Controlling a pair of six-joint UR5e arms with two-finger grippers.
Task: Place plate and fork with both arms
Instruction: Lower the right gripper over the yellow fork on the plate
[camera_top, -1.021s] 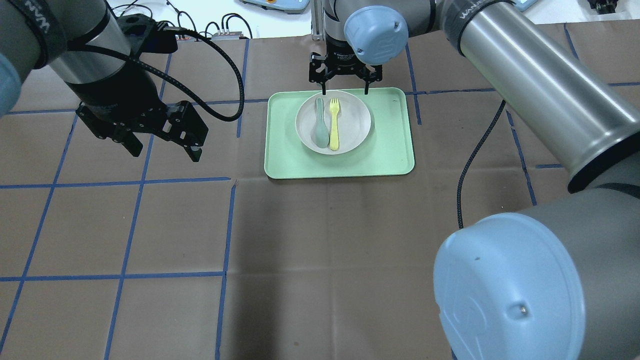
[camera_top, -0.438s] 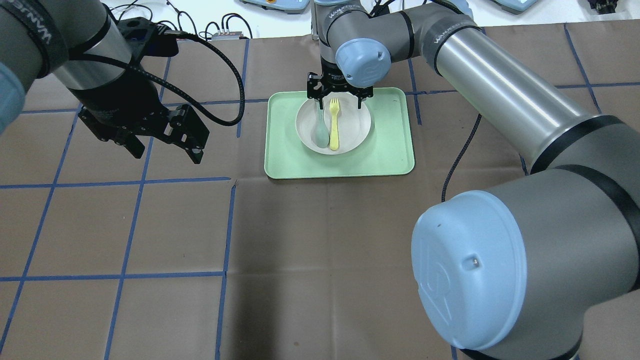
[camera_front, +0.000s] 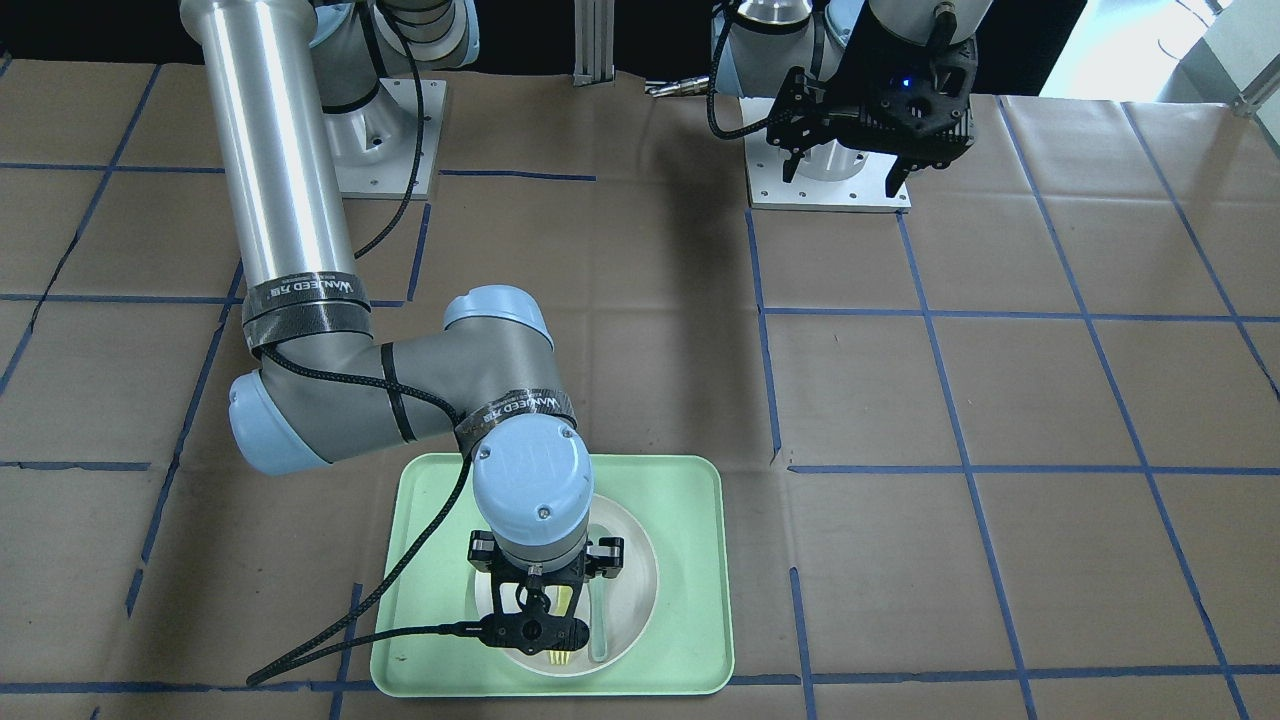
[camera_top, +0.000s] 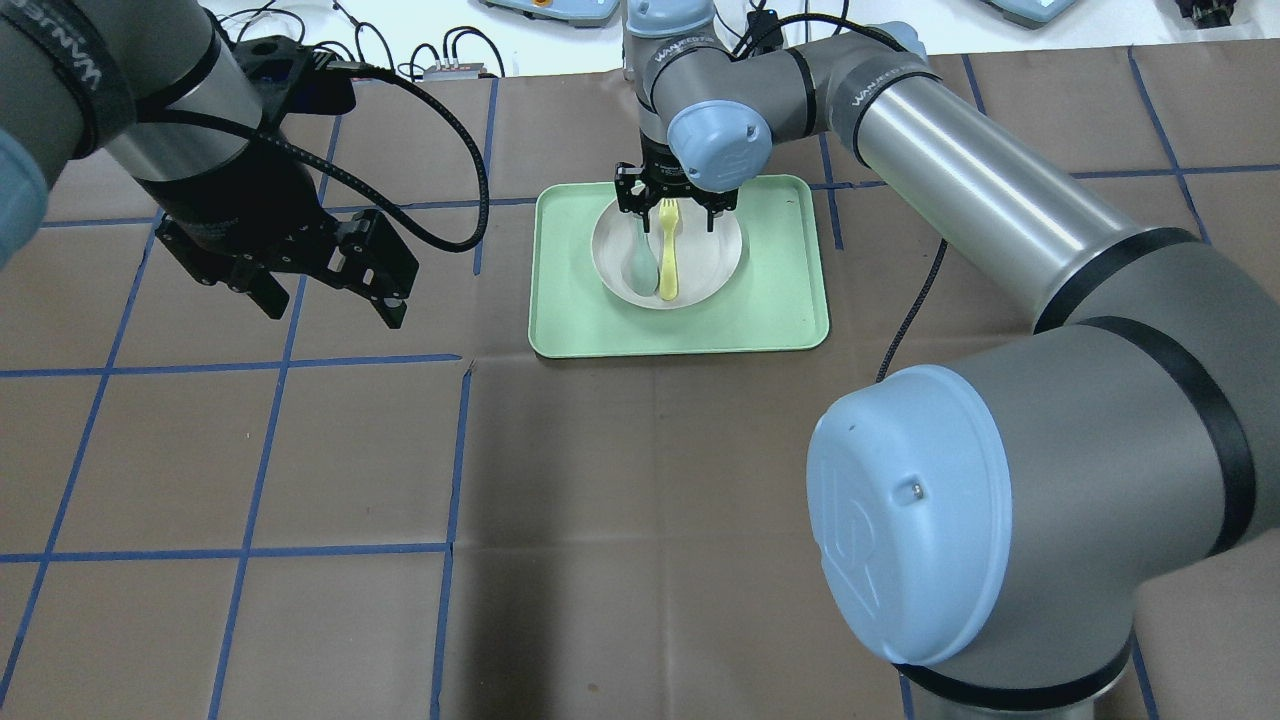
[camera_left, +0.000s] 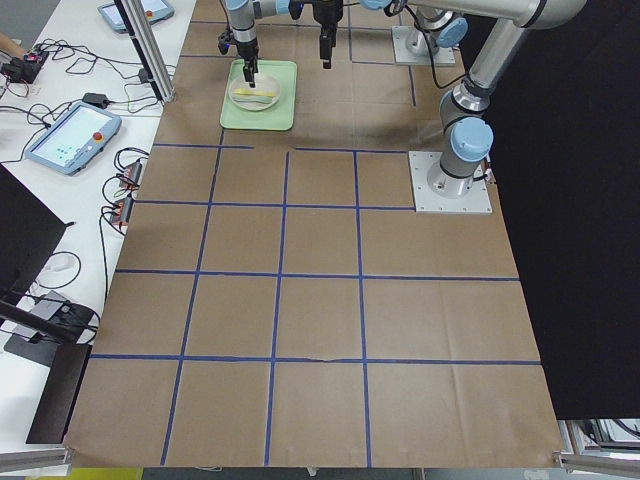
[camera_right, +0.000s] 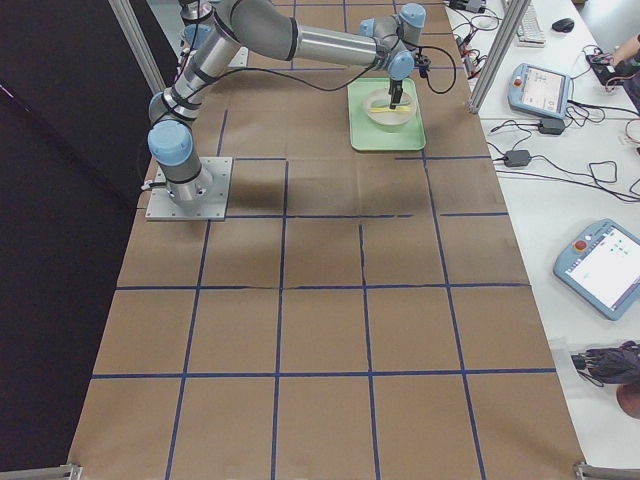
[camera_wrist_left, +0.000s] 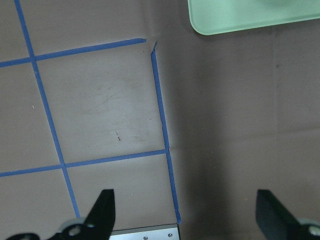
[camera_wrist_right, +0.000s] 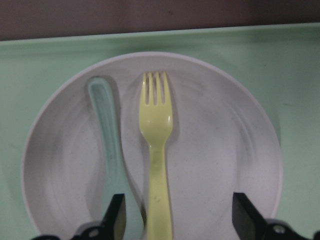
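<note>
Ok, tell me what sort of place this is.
Most likely a robotics lab or data-collection cell. Two robot arms are bolted by base plates to a paper-covered table marked with a blue tape grid, and teach pendants lie on the white side benches.

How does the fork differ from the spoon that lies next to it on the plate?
Colour: the fork is pale yellow, the spoon grey-green. Direction: the fork's tines point away from the robot, the spoon's bowl toward it. Position: the fork lies near the plate's middle, the spoon nearer its rim. Both lie flat, side by side, and are similar in length.
</note>
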